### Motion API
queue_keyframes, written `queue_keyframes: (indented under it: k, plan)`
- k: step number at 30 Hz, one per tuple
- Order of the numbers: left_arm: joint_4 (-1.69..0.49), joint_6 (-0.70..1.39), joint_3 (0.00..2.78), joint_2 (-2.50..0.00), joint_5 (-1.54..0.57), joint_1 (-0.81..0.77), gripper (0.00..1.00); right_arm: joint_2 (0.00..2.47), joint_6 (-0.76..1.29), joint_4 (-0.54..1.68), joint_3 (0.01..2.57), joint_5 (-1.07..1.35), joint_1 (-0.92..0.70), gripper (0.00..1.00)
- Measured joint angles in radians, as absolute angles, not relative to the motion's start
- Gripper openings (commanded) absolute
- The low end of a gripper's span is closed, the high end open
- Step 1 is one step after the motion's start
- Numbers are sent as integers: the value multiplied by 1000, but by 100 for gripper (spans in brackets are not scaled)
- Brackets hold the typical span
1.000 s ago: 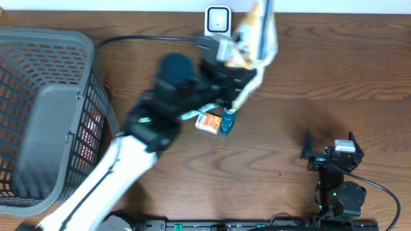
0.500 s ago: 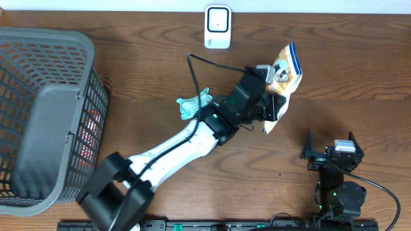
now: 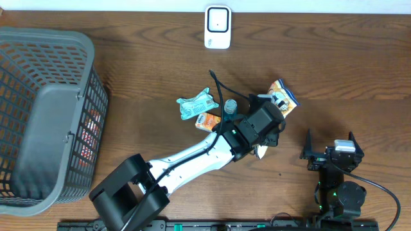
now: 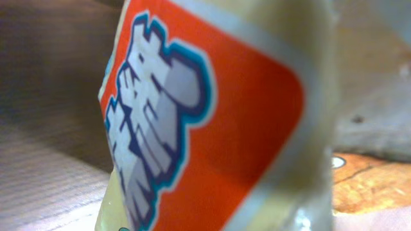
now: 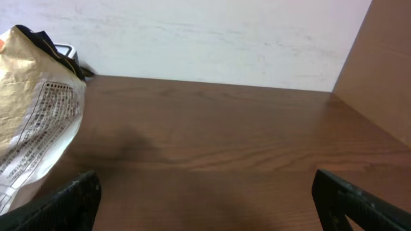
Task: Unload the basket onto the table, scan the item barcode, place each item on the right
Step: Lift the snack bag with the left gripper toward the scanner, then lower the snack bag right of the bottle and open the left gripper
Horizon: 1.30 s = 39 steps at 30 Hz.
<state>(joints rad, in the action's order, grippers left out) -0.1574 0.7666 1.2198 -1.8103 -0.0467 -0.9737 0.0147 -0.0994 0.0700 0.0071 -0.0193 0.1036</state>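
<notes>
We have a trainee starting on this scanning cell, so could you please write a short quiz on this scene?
1. True or false: the right pincer stands open.
2. What does the left pincer grip? A teal packet; B snack bag; C orange box.
3. What white device stands at the table's far edge?
Key: 1 true; 2 B; 3 the scanner.
</notes>
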Motion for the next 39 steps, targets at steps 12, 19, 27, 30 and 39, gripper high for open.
queue_keyframes:
  k: [12, 19, 27, 30, 39]
  plan:
    - [-161, 767, 1197, -1810, 105, -981, 21, 15, -99, 70, 7, -19, 104, 99]
    - [-153, 769, 1197, -1810, 116, -1014, 34, 15, -99, 70, 7, -19, 104, 99]
    - [-153, 767, 1197, -1810, 119, -1028, 34, 15, -99, 70, 7, -19, 104, 99]
    - [-155, 767, 1197, -1810, 119, -1028, 31, 15, -99, 70, 7, -19, 104, 99]
    - [-334, 767, 1197, -1810, 120, -1053, 30, 15, -99, 70, 7, -19, 104, 99]
